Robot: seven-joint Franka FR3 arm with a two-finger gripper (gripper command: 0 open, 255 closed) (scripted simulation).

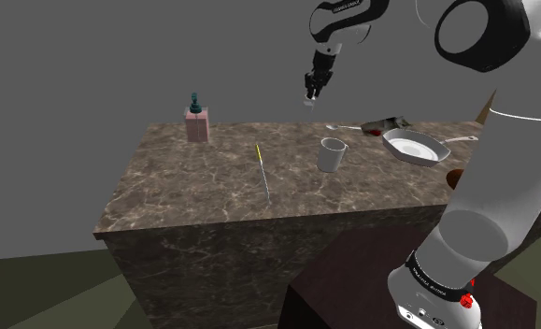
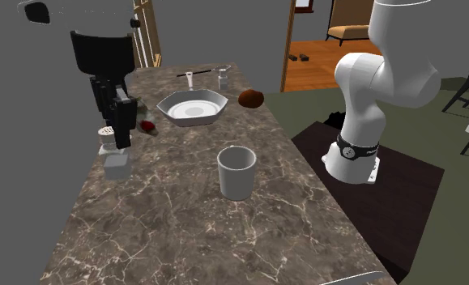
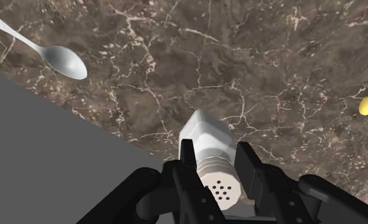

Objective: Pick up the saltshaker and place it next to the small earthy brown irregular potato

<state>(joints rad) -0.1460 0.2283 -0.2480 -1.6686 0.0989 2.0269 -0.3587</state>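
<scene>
My black gripper (image 3: 216, 159) is shut on a white saltshaker (image 3: 206, 137), its fingers clasping the ribbed neck just under the perforated cap. In the shoulder view the gripper (image 1: 313, 92) holds the saltshaker (image 1: 310, 101) in the air above the counter's far edge. The second exterior view puts the gripper (image 2: 117, 136) and saltshaker (image 2: 115, 162) near the counter's left side. The brown potato (image 2: 251, 98) lies near the counter's right edge beyond the pan, and in the shoulder view the potato (image 1: 455, 177) peeks out beside the arm.
On the marble counter (image 1: 203, 196) stand a white cup (image 2: 236, 172), a white pan (image 2: 192, 108), a pink soap dispenser (image 1: 197, 121) and a thin yellow-tipped stick (image 1: 262, 168). A spoon (image 3: 63, 60) lies below the gripper. A small red item (image 2: 148, 125) sits near the pan.
</scene>
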